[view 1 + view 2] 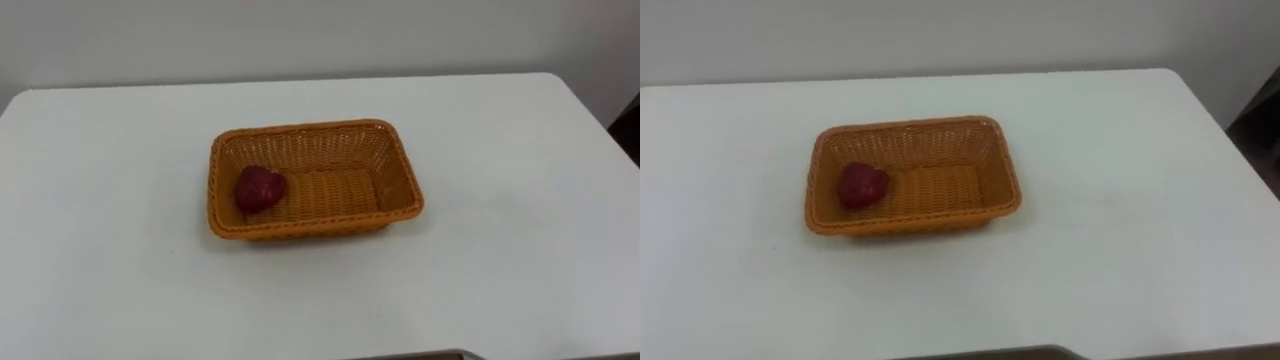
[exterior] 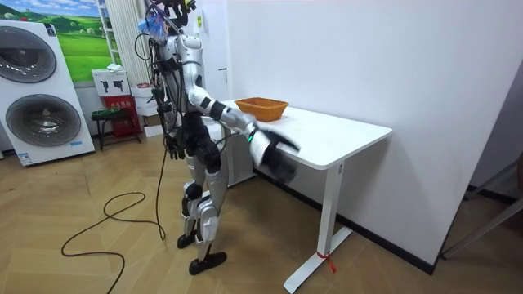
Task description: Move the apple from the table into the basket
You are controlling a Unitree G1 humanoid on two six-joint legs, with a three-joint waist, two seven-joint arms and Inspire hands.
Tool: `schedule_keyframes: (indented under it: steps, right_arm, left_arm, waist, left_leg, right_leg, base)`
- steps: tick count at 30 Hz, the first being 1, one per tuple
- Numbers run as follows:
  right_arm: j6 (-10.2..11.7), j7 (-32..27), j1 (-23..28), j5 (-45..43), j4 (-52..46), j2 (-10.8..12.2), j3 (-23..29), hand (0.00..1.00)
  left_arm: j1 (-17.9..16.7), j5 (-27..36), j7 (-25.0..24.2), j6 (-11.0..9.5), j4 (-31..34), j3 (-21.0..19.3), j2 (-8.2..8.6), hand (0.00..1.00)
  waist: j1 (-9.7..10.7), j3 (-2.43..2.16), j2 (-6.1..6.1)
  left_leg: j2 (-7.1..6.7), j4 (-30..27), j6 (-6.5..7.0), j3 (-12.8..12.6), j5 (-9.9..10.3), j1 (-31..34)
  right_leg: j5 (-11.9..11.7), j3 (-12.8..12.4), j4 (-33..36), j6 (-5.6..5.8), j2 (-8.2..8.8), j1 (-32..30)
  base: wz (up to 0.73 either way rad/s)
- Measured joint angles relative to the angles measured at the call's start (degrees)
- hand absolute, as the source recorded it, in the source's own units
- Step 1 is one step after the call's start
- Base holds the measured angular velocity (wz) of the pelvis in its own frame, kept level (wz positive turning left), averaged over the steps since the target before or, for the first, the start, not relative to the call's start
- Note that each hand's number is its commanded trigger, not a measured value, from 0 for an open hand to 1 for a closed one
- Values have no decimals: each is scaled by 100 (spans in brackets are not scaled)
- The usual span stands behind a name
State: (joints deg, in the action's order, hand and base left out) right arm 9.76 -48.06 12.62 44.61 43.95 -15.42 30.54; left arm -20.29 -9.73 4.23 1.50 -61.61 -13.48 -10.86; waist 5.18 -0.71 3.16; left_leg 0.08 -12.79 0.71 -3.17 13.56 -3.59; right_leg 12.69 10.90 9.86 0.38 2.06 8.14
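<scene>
A dark red apple (image 1: 260, 188) lies in the left end of an orange wicker basket (image 1: 300, 129) at the middle of a white table (image 1: 500, 250). The rest of the basket is bare. In the room view I stand at the table's near left end, facing the wall, with the basket (image 2: 261, 107) in front of me. My right hand (image 2: 276, 157) hangs low beside the table's edge, below the top and blurred. My left hand (image 2: 174, 147) hangs by my hip with relaxed fingers, holding nothing.
A white wall runs right behind the table. The table's right edge (image 1: 590, 110) drops off to dark floor. In the room view, washing machines (image 2: 41, 94) and a small red stand (image 2: 118, 114) stand behind me on the left.
</scene>
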Motion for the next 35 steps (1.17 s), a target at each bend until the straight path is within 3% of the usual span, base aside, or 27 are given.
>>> schedule_keyframes:
  steps: [2,6,9,11,16,19,23,29,35]
  right_arm:
    - [-115,106,61,257,457,138,18,0]
    - [-125,463,115,229,1325,263,-56,0]
    - [-266,665,193,-81,1815,482,-405,0]
    - [-476,821,204,-604,1905,574,-838,0]
    - [-619,1465,174,-1870,2200,579,-1756,0]
    - [-723,1953,194,-2343,2296,601,-2262,0]
    - [-865,2606,137,-2964,2429,609,-2506,0]
    - [-1114,3298,73,-3218,2717,616,-2719,0]
    - [-1243,3608,71,-3439,2735,625,-2861,0]
  left_arm:
    - [1,2,-51,58,11,2,11,0]
    - [17,-77,-107,67,16,1,35,0]
    - [80,-112,-105,93,13,28,59,0]
    - [132,-121,-106,97,10,75,99,0]
    - [225,-113,-100,99,-52,260,76,0]
    - [277,-118,-108,115,-137,361,143,0]
    - [259,-110,-148,229,-183,371,244,0]
    - [317,-112,-166,286,-279,549,284,0]
    - [322,-119,-261,366,-328,696,319,0]
  waist:
    - [34,2,-33]
    - [3,10,-26]
    - [-65,41,-14]
    - [-120,57,-37]
    - [-295,60,-67]
    - [-412,66,-136]
    - [-448,99,-264]
    - [-449,106,-258]
    - [-486,116,-218]
  left_leg:
    - [4,-30,-2,-39,-1,-14]
    - [-2,-52,0,-75,0,-13]
    - [-2,-83,2,-72,1,-13]
    - [2,-77,3,-113,2,-10]
    - [12,-36,4,-153,2,-46]
    - [11,-13,5,-141,3,-28]
    - [8,7,4,-130,3,-18]
    - [2,5,4,-136,2,-17]
    - [-2,-35,4,-131,3,-14]
  right_leg:
    - [1,-79,2,-1,-5,-6]
    - [2,-176,1,-2,-9,-28]
    - [3,-221,-20,-3,-16,-30]
    - [3,-295,1,-3,-22,-90]
    - [-14,-321,6,-9,-35,-85]
    - [-15,-297,-5,-10,-35,-100]
    - [-12,-290,-12,-12,-30,-114]
    - [-1,-294,-21,-12,-23,-116]
    - [3,-286,-20,-10,-18,-102]
  base:
    - [-10]
    - [-6]
    - [0]
    - [-12]
    - [-6]
    - [3]
    - [2]
    - [0]
    - [0]
